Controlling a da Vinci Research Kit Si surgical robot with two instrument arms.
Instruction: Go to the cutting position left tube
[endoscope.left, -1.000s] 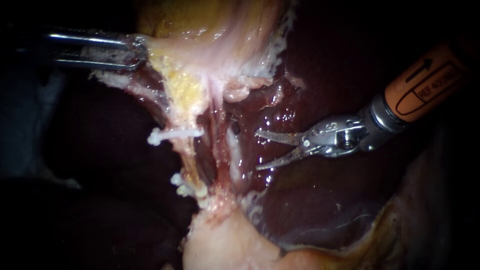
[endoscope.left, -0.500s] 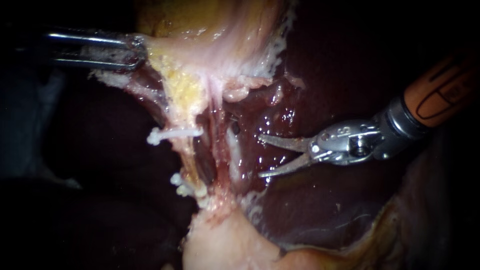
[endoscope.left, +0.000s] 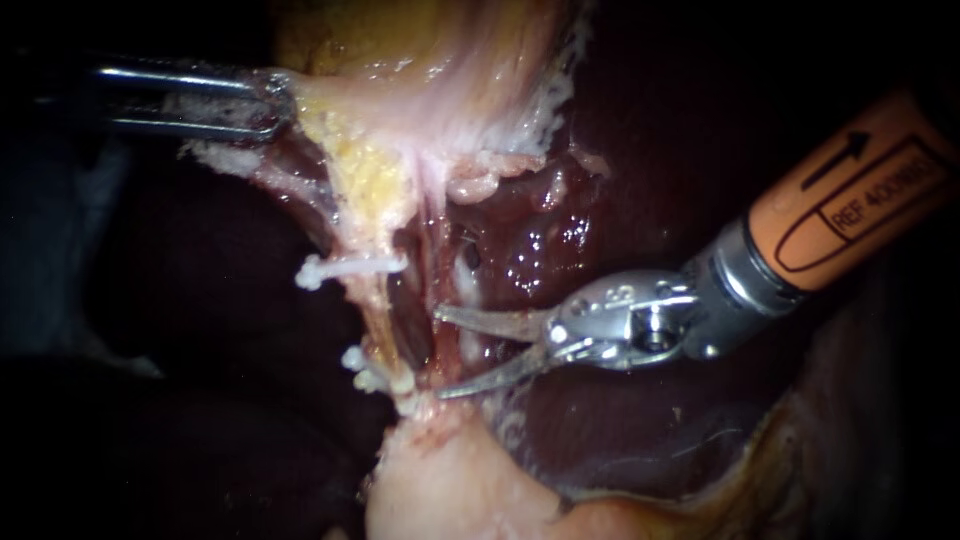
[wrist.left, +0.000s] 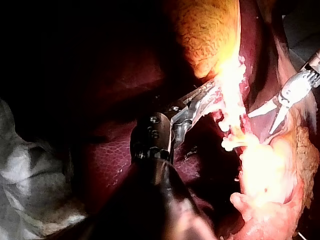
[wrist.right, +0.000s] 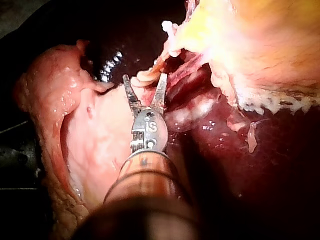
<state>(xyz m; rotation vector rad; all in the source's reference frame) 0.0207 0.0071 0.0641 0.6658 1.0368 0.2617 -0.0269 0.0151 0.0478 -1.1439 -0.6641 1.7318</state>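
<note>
The left tube (endoscope.left: 378, 310) runs down from the gallbladder (endoscope.left: 440, 70), carrying a white clip (endoscope.left: 345, 268) higher up and more white clips (endoscope.left: 372, 378) lower down. My right instrument (endoscope.left: 442, 353) has two thin blades standing open. Their tips lie just right of the left tube, between the clips, against a reddish strand (endoscope.left: 436, 285). In the right wrist view the open blades (wrist.right: 145, 84) flank a pale tube (wrist.right: 148, 75). My left instrument (endoscope.left: 268, 105) is shut on the gallbladder's edge at the upper left and holds it taut; it shows the same grip (wrist.left: 206, 96) in its wrist view.
Dark red liver (endoscope.left: 620, 130) lies behind and to the right of the tubes. A pale pink mass of tissue (endoscope.left: 450, 490) sits below the lower clips. In the left wrist view the right instrument's blades (wrist.left: 274, 111) stand beside the bright stretched tissue.
My right instrument has moved left and down, from over the liver to the tubes, its blades still open. The left instrument and the stretched tissue have not moved.
</note>
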